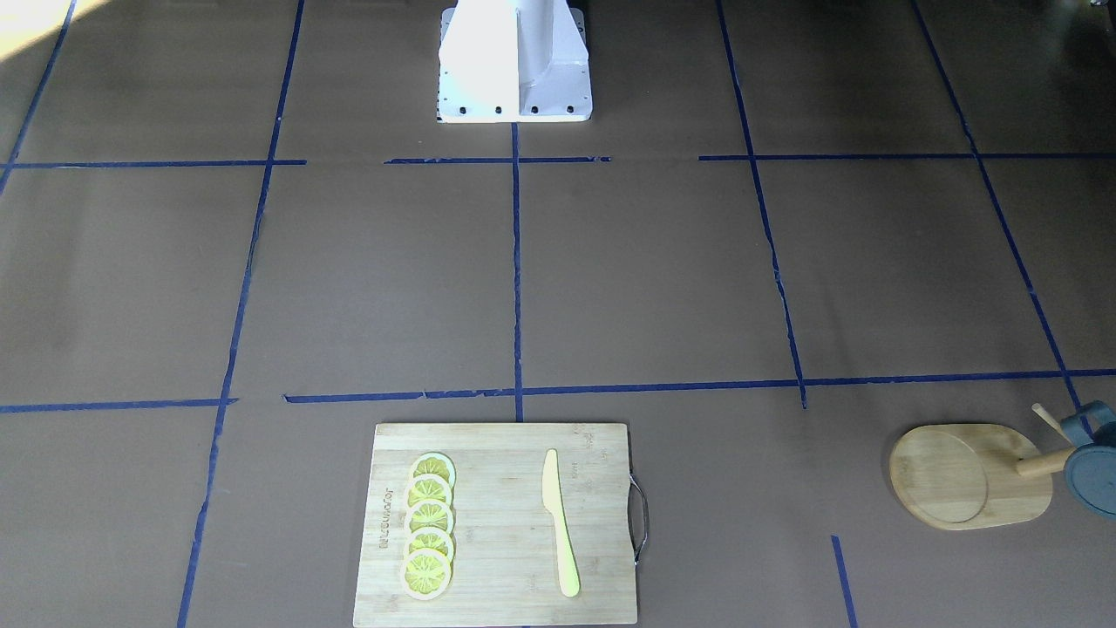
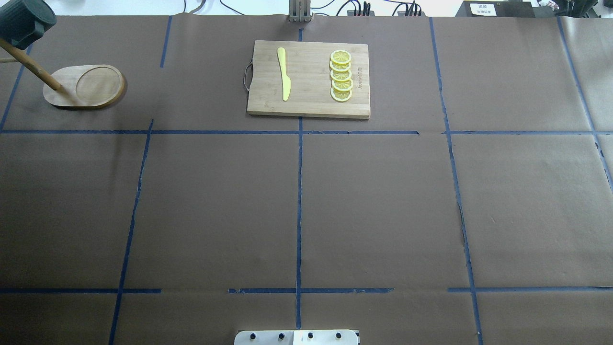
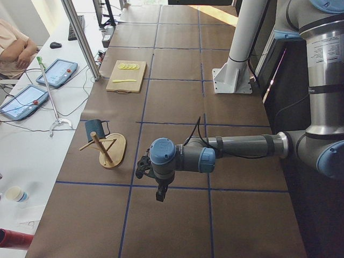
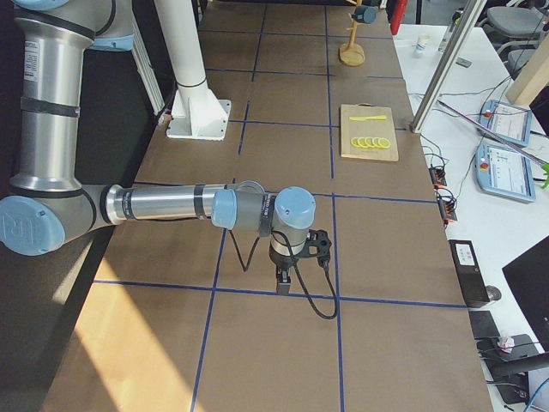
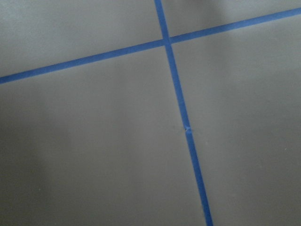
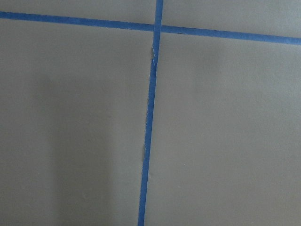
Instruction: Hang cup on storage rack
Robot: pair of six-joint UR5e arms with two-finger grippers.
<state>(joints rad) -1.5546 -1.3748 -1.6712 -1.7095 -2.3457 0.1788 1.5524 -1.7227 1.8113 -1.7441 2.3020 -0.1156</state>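
Note:
The dark teal cup [image 3: 95, 129] hangs off the table at the top of the wooden storage rack [image 3: 113, 150], its handle by a thin peg. It also shows at the right edge of the front view [image 1: 1094, 462] and in the top left corner of the overhead view [image 2: 21, 21]. The rack's oval base [image 2: 86, 86] has a round recess. My left gripper [image 3: 159, 194] points down over bare table, well away from the rack. My right gripper [image 4: 283, 281] points down far from the rack [image 4: 350, 53]. I cannot tell whether either is open or shut.
A bamboo cutting board [image 2: 311, 108] with a metal handle lies at the table's far middle, bearing a yellow knife [image 2: 284, 72] and several lemon slices [image 2: 341, 75]. Blue tape lines cross the brown table cover. The white robot base [image 1: 514, 65] stands at the near edge.

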